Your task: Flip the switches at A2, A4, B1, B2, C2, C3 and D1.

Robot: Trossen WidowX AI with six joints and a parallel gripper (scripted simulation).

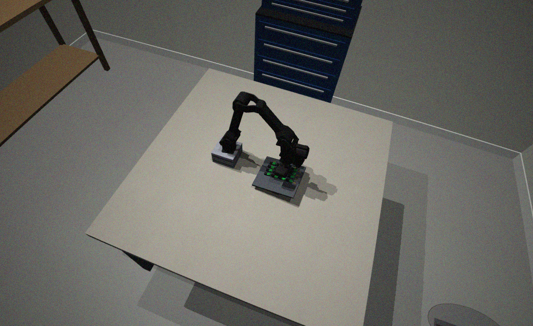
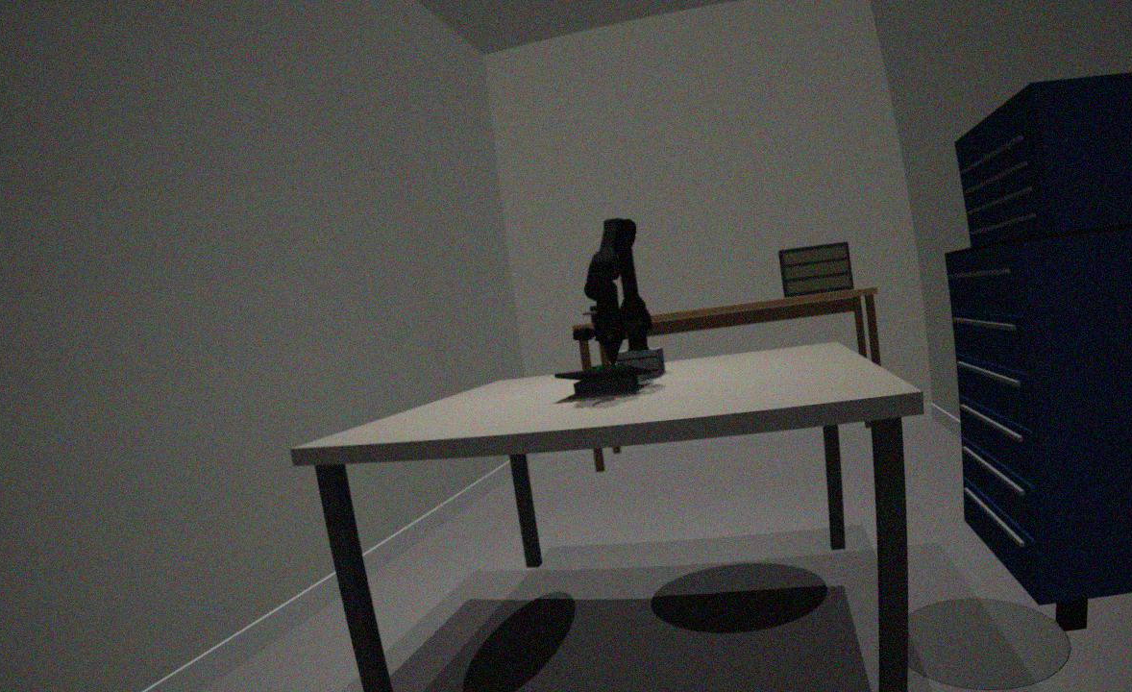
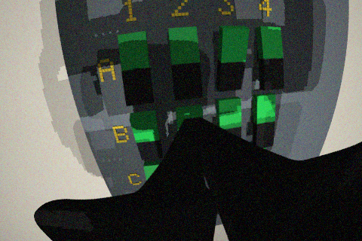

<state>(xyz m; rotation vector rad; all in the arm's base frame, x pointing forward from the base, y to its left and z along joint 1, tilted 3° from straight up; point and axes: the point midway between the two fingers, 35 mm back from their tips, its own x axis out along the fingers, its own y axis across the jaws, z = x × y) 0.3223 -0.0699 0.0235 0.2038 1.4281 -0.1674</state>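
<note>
Gripper (image 3: 201,176) pressed together, empty — over the panel (image 3: 327,75), row-A rockers running lengthwise away from it.

Matt grey panel (image 3: 322,75), glossy green rocker switches (image 3: 184,45), matt black fingers, matt off-white table top (image 1: 227,227)

Gripper (image 3: 204,186): closed, empty, low over panel (image 3: 322,90) at row B, column 2. Row A switches (image 3: 184,62) unobstructed beyond the tip. Worktop (image 1: 220,227) open around panel; arm base (image 1: 226,154) stands nearby.
</note>
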